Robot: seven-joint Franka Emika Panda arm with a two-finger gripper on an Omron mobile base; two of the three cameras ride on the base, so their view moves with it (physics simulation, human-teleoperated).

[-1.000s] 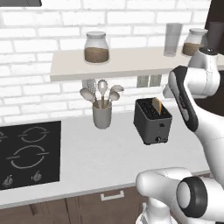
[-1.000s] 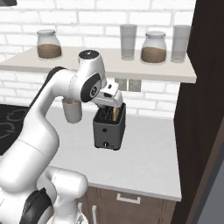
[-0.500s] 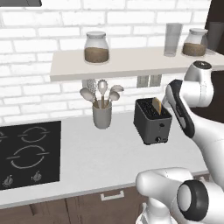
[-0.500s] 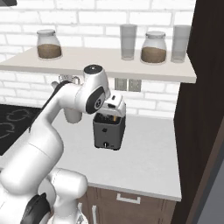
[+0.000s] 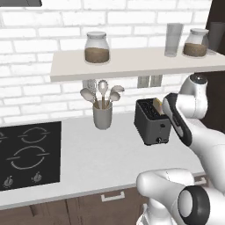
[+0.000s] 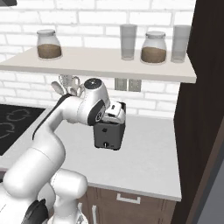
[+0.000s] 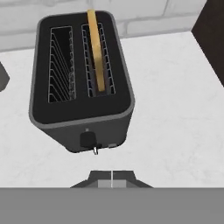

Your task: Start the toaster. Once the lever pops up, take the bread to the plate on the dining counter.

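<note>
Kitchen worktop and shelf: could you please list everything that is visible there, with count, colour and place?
toaster: one, dark grey-black, on the white worktop below the shelf.
bread: one slice, tan, standing in one toaster slot; the other slot is empty.
hob: one, black, set in the worktop, left.
utensil holder: one, grey, with pale spoons, left of the toaster.
jars: two, clear with brown filling, on the shelf.
glasses: two, clear, on the shelf beside the right jar.
wall sockets: two, grey, under the shelf.
tall cabinet: one, dark brown, at the right.
gripper: one, dark, shut, over the toaster's knob end.
</note>
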